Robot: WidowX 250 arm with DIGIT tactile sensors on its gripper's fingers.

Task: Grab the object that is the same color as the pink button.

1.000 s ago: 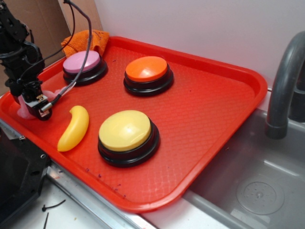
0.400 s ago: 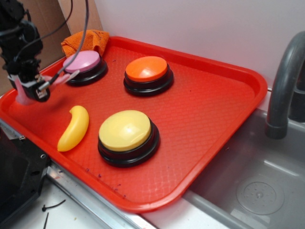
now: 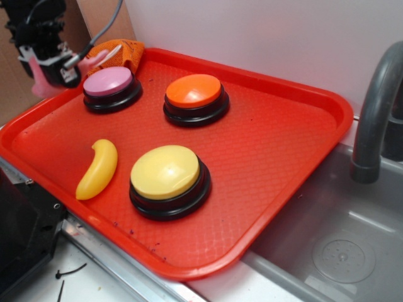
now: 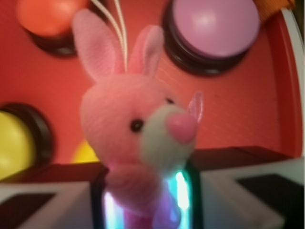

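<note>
Hand (image 3: 45,63), raised beside the pink button (image 3: 108,82), grips the pink plush toy (image 4: 138,129); ears point away from the hand.

Red tray (image 3: 283,145), orange btn (image 3: 194,91), yellow btn (image 3: 165,172), banana (image 3: 98,168), orange cloth (image 3: 119,50), sink (image 3: 340,245)

the tray (image 3: 283,145) sits left of the sink (image 3: 340,251). on it, the pink button (image 3: 110,88) is at the back left, the orange button (image 3: 195,97) to its right, the yellow button (image 3: 169,179) in front, and the banana (image 3: 97,168) left of that. a cloth (image 3: 116,51) lies behind the pink button. the gripper (image 3: 50,69) holds the bunny toy (image 4: 138,138) up over the tray's left edge.
</note>
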